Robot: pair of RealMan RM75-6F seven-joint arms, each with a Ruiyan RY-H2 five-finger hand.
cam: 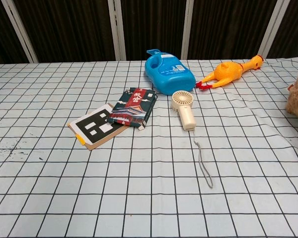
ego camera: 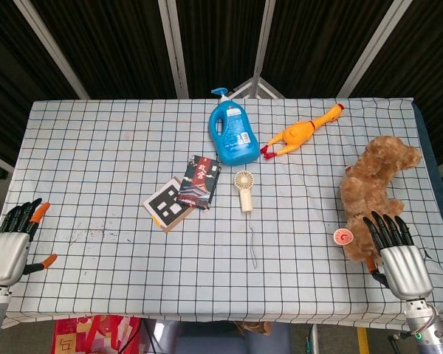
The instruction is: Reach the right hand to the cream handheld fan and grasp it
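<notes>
The right robot hand (ego camera: 399, 254) is seen at the near right edge of the desk (ego camera: 96, 162), palm down, its dark fingers spread apart and nothing held in them. Its fingertips lie just beside, perhaps touching, the brown plush dog (ego camera: 376, 184), which sits directly beyond it; contact cannot be told for certain. The cream handheld fan (ego camera: 244, 189) lies flat well to the left of this robot hand and farther from the robot, near the desk's middle, its round head pointing away and its thin wrist cord (ego camera: 252, 240) trailing toward the near edge. Just beyond the fan a blue detergent bottle (ego camera: 232, 133) is laid on its back, with a yellow rubber chicken (ego camera: 303, 133) beside it. Left of the fan a dark printed box (ego camera: 199, 181) rests partly over a black-and-white patterned card (ego camera: 167, 204). The left robot hand (ego camera: 15, 240) is held at the near left corner, fingers apart and empty, orange-tipped.
</notes>
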